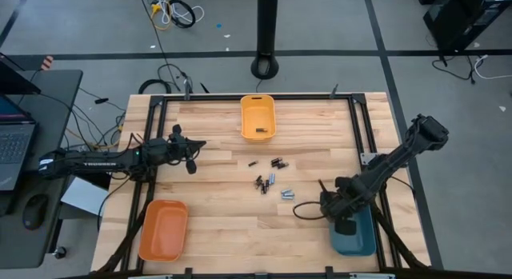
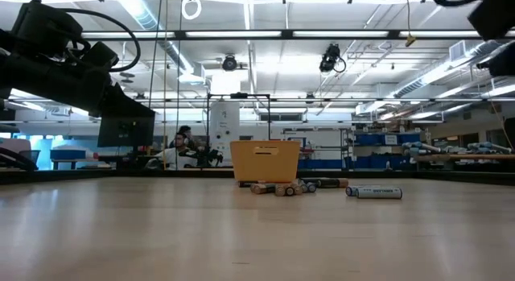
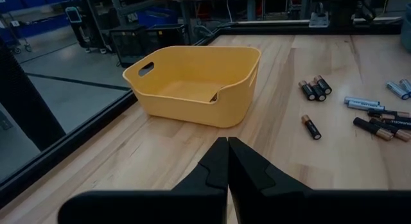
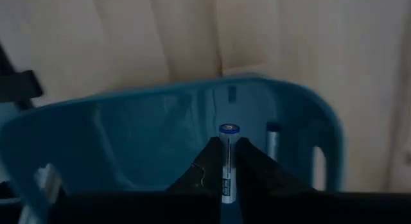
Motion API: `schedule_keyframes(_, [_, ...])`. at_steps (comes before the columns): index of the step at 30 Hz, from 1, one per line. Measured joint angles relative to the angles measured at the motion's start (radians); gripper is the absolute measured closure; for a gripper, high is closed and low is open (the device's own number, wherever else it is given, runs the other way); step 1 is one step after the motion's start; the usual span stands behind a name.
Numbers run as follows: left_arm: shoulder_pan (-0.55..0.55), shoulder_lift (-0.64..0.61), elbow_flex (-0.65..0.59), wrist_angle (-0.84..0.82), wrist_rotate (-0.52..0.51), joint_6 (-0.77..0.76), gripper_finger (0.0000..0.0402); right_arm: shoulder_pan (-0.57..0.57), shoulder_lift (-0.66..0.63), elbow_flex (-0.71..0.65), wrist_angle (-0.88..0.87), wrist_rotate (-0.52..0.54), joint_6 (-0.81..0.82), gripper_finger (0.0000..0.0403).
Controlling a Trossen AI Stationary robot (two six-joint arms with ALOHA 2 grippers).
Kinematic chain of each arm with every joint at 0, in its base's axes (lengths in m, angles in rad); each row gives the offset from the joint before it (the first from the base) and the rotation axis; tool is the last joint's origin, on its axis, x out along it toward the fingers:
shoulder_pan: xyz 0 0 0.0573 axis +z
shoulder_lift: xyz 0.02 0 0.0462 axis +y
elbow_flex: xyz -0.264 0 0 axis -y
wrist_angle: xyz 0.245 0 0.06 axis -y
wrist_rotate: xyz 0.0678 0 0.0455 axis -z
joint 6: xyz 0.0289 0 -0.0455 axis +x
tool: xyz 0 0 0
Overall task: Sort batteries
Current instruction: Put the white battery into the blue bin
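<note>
Several loose batteries, dark ones and pale silvery-blue ones, lie on their sides mid-table; they also show in the low view and the left wrist view. Over the blue bin at the near right, my right gripper is shut on a silvery-blue battery. Another pale battery lies inside that bin. My left gripper hangs shut and empty above the table's left side, its fingers pointing toward the yellow bin. My right gripper pinches the silvery-blue battery between its two fingers, which come from above and point down. The battery runs along the fingers, and its free end sticks out past the fingertips. It hangs upright, clear of the blue bin below it.
The yellow bin stands at the far middle with something dark inside it. An orange bin sits at the near left. A black frame runs along the table's edges. Bare wood lies between the bins.
</note>
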Motion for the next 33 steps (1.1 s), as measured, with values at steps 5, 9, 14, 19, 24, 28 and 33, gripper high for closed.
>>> schedule_keyframes(5, [0.0, 0.0, 0.0, 0.0, 0.0, 0.0, 0.0389, 0.04, -0.001, -0.107, 0.117, -0.042, 0.024, 0.0372])
schedule_keyframes(9, [0.0, 0.0, 0.0, 0.0, 0.0, 0.0, 0.0389, 0.064, -0.001, -0.168, 0.19, -0.043, 0.038, 0.0372])
schedule_keyframes(14, [0.0, 0.0, 0.0, 0.0, 0.0, 0.0, 0.0389, 0.067, -0.001, -0.235, 0.232, -0.044, 0.035, 0.0368])
schedule_keyframes(19, [0.0, 0.0, 0.0, 0.0, 0.0, 0.0, 0.0389, 0.067, -0.001, -0.261, 0.234, -0.043, 0.034, 0.0368])
schedule_keyframes(24, [0.0, 0.0, 0.0, 0.0, 0.0, 0.0, 0.0389, 0.064, -0.001, -0.262, 0.243, -0.068, 0.032, 0.0354])
schedule_keyframes(28, [0.0, 0.0, 0.0, 0.0, 0.0, 0.0, 0.0389, 0.05, -0.001, -0.262, 0.249, -0.096, 0.084, 0.0327])
schedule_keyframes(33, [0.0, 0.0, 0.0, 0.0, 0.0, -0.003, 0.0389, 0.026, -0.001, -0.246, 0.25, -0.13, 0.13, 0.0295])
